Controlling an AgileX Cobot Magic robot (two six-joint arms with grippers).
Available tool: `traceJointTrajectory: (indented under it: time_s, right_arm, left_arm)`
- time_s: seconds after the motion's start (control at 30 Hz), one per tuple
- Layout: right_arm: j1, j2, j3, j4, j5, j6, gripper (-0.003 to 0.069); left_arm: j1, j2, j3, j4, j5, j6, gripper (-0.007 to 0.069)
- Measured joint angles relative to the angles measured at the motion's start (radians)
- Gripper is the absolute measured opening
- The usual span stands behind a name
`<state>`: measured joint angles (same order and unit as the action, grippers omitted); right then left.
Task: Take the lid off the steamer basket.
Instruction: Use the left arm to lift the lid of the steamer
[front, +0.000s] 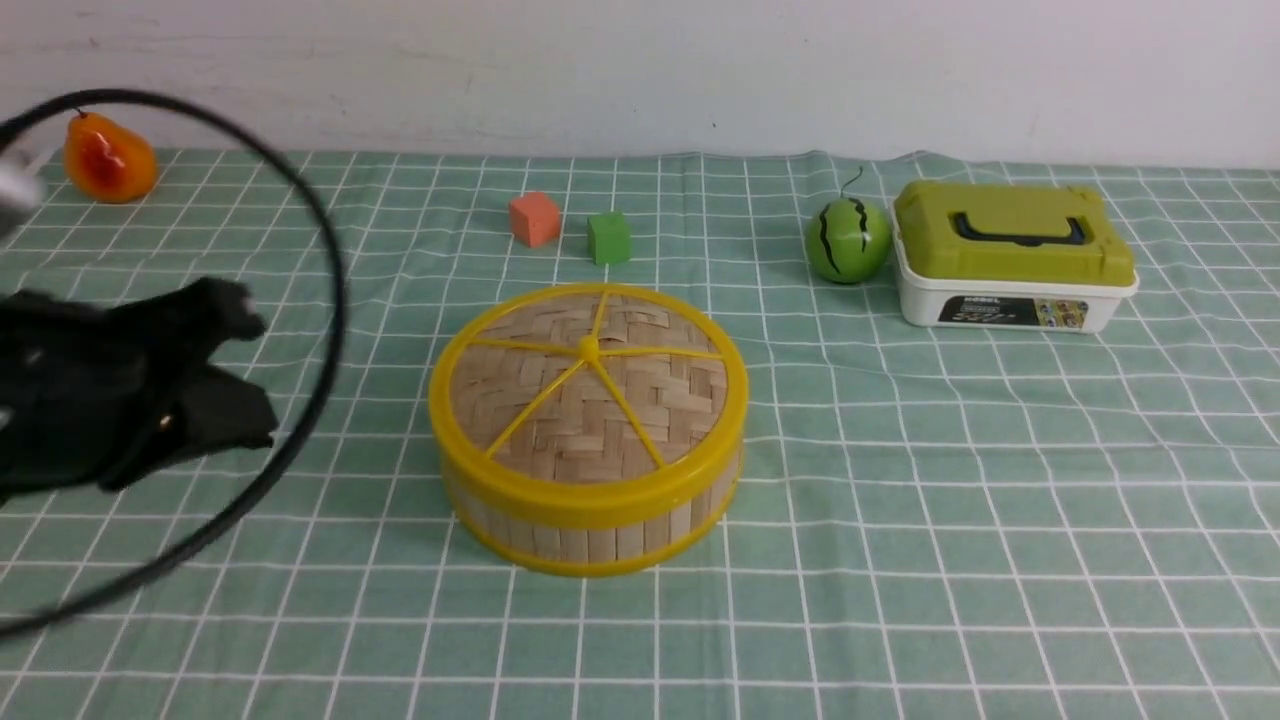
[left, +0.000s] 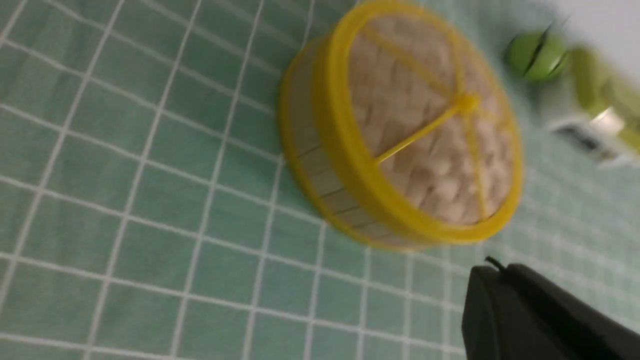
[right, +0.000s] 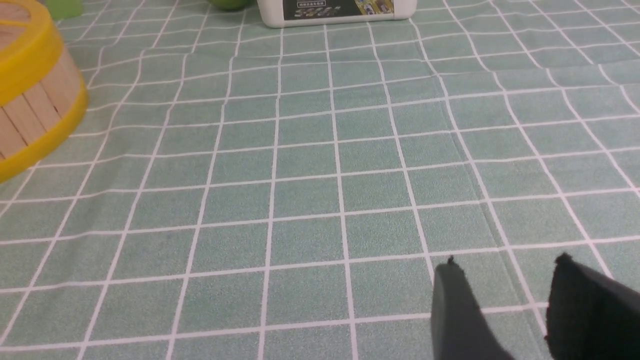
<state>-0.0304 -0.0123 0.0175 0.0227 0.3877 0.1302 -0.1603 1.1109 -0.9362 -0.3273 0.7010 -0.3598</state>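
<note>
The steamer basket (front: 590, 535) stands in the middle of the green checked cloth, with the lid (front: 590, 385) seated flat on top, its centre knob and yellow spokes showing. My left gripper (front: 225, 310) hovers to the left of the basket, well apart from it. In the left wrist view the lid (left: 430, 130) and the basket (left: 320, 165) lie ahead of the left gripper (left: 492, 270), whose jaws are pressed together and empty. My right gripper (right: 507, 262) is open and empty over bare cloth. The basket's side (right: 35, 110) shows at the edge of that view, far from the gripper.
An orange cube (front: 534, 218) and a green cube (front: 608, 237) sit behind the basket. A toy watermelon (front: 848, 240) and a white box with a green lid (front: 1010, 255) are at the back right. A toy pear (front: 108, 160) is at the back left. A black cable (front: 335, 300) loops round the left arm.
</note>
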Motion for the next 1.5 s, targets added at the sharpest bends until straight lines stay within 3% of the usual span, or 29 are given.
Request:
traceJointTrajectory:
  time_s: [0.07,0.27,0.4,0.7,0.93,1.13,1.23,1.5]
  right_arm:
    - [0.0,0.0,0.0,0.0,0.0,0.0,0.0241]
    - [0.0,0.0,0.0,0.0,0.0,0.0,0.0241]
    - [0.0,0.0,0.0,0.0,0.0,0.0,0.0241]
    - [0.0,0.0,0.0,0.0,0.0,0.0,0.0241]
    - [0.0,0.0,0.0,0.0,0.0,0.0,0.0241]
    - [0.0,0.0,0.0,0.0,0.0,0.0,0.0241]
    - [0.0,0.0,0.0,0.0,0.0,0.0,0.0241]
    - [0.0,0.0,0.0,0.0,0.0,0.0,0.0241]
  left_arm:
    - [-0.011,0.198,-0.209,0.025,0.131,0.056,-0.0013]
    - [-0.124,0.498,-0.575,0.125,0.349,0.045,-0.0013]
    - [-0.245,0.729,-0.903,0.317,0.512,-0.02,-0.0013]
    - [-0.374,1.098,-1.333,0.439,0.537,-0.136,0.0005]
    - [-0.379,1.141,-1.372,0.449,0.542,-0.164,0.0184]
    - [-0.38,1.014,-1.206,0.493,0.542,-0.187,0.0344]
    - [-0.378,1.02,-1.192,0.553,0.542,-0.218,0.0369]
    - [-0.378,1.092,-1.187,0.552,0.515,-0.228,0.0372]
